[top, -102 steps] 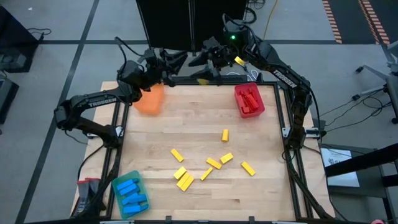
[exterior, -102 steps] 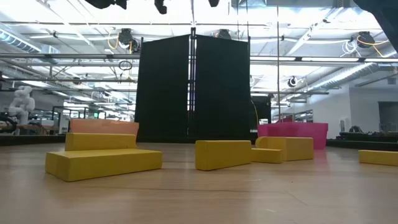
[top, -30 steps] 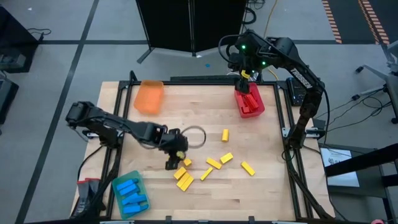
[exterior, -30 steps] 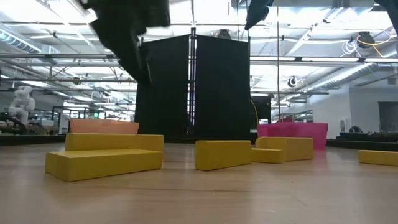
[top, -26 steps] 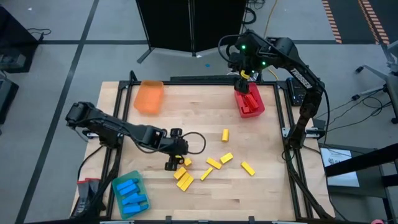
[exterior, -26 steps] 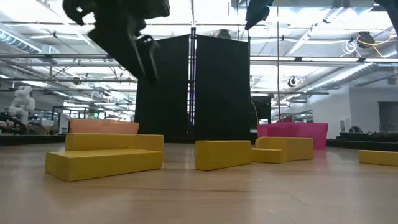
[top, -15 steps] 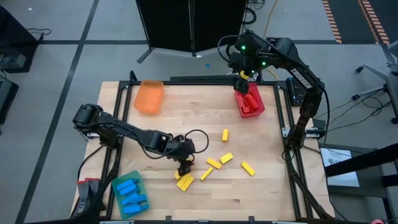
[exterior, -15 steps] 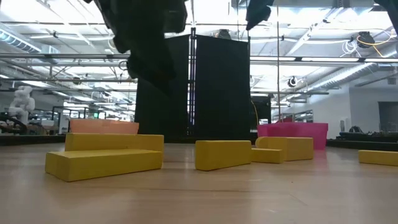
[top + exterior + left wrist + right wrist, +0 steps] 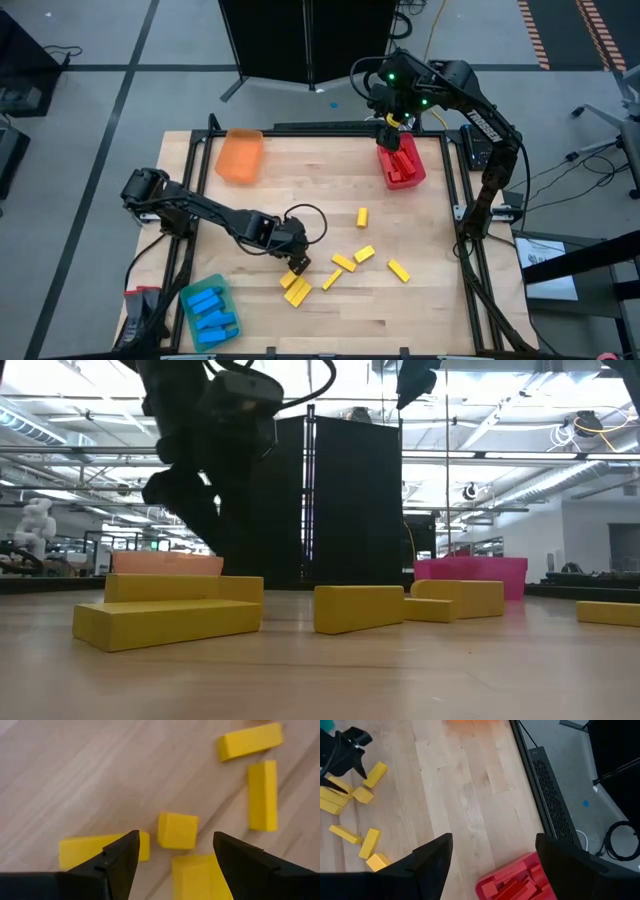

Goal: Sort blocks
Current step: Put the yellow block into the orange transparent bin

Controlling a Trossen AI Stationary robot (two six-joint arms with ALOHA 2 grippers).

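Several yellow blocks [image 9: 343, 263] lie loose on the wooden table near its middle and front. My left gripper [image 9: 297, 264] hangs low over the left end of this cluster, open and pointing steeply down. In its wrist view a short yellow block [image 9: 177, 830] lies on the table ahead of the gap between its fingers, untouched, with others [image 9: 262, 795] around it. My right gripper [image 9: 392, 124] waits high over the red tray [image 9: 418, 172] at the far right, open and empty. In the low view the left gripper [image 9: 190, 495] shows dark above a yellow block [image 9: 165, 615].
The red tray holds red blocks [image 9: 512, 887]. An orange tray [image 9: 240, 157] stands at the far left. A green tray [image 9: 192, 293] with blue blocks [image 9: 212, 312] sits at the near left corner. Bare wood lies between the trays and the yellow cluster.
My left gripper has gone toward the table's near edge and down, over the yellow cluster, rolling about its own axis as it went. Its fingers have opened wider. The right arm has moved down and sideways to over the red tray.
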